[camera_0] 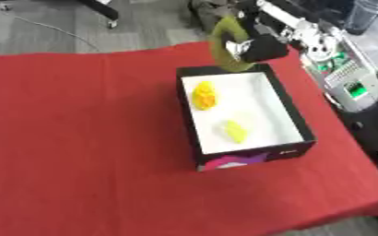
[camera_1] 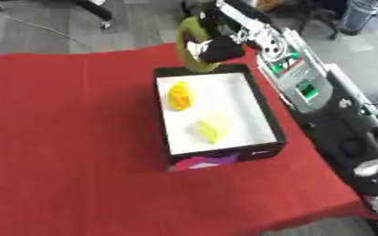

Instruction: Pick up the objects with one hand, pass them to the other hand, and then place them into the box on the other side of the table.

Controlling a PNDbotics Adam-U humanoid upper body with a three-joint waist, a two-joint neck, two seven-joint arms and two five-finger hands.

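1. Red cloth [camera_0: 87, 138] is covering the table nearest the camera, with nothing lying on its near or left stretches, so the only work in sight is going on at the far right.

2. At the fingers: the right hand [camera_0: 261, 48] is reaching in from the far right corner and curling round an olive-green rounded object [camera_0: 223, 44], perhaps a fruit-like piece, which is hanging just over the far edge of the box [camera_0: 293, 117]. How much of the object is sitting inside the grip I cannot tell.

3. Judging from that, the object is hovering above the rim, not the white floor. If the fingers are opening here, it could be striking the black wall and tipping out onto the cloth at the table's far edge.

4. Outward, inside the box: a yellow-orange lumpy piece [camera_0: 204, 95] is lying by the left wall toward the far end, and a pale yellow piece [camera_0: 235, 131] is sitting nearer the front. A rounded object dropped in could be landing on the orange one and rolling or leaning on the wall.

5. Beyond the box, grey equipment [camera_0: 350, 80] is standing off the table's right edge; a wide swing of the arm could be clipping it.

6. No left hand is showing in either view.
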